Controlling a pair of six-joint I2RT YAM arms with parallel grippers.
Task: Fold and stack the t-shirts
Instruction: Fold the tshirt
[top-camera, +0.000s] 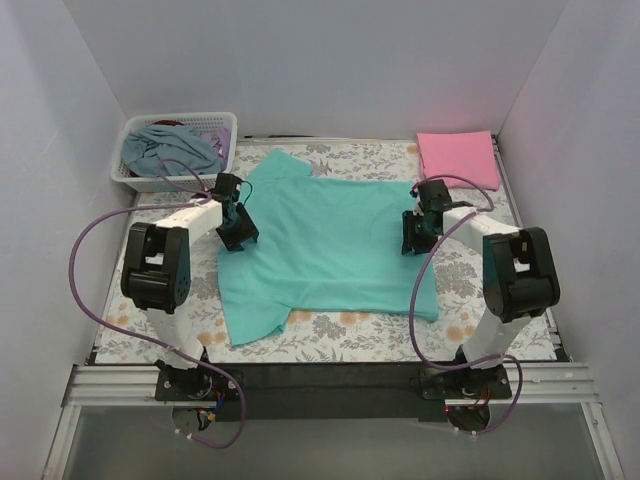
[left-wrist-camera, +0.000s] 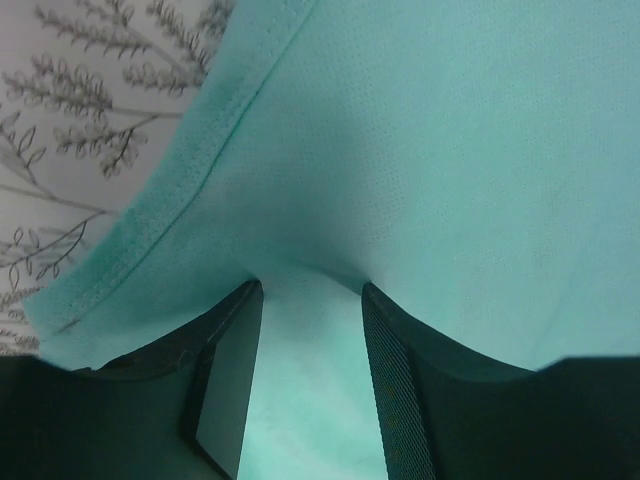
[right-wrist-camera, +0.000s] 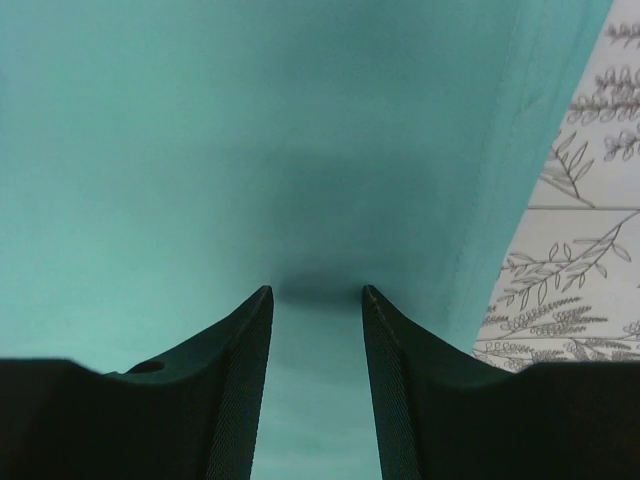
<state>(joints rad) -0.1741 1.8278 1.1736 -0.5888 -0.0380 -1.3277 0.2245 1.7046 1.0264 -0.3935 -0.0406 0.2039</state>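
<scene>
Touching teal tee (top-camera: 330, 245): L tool (top-camera: 237, 235), R tool (top-camera: 414, 238), jaws apart.

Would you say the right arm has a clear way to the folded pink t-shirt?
Probably yes: nothing lies between the right gripper, on the teal t-shirt, and the pink t-shirt.

No legible text, labels, brands, numbers or signs in any view.

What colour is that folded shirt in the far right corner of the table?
The folded t-shirt is plain pink, best seen in the top external view.
</scene>
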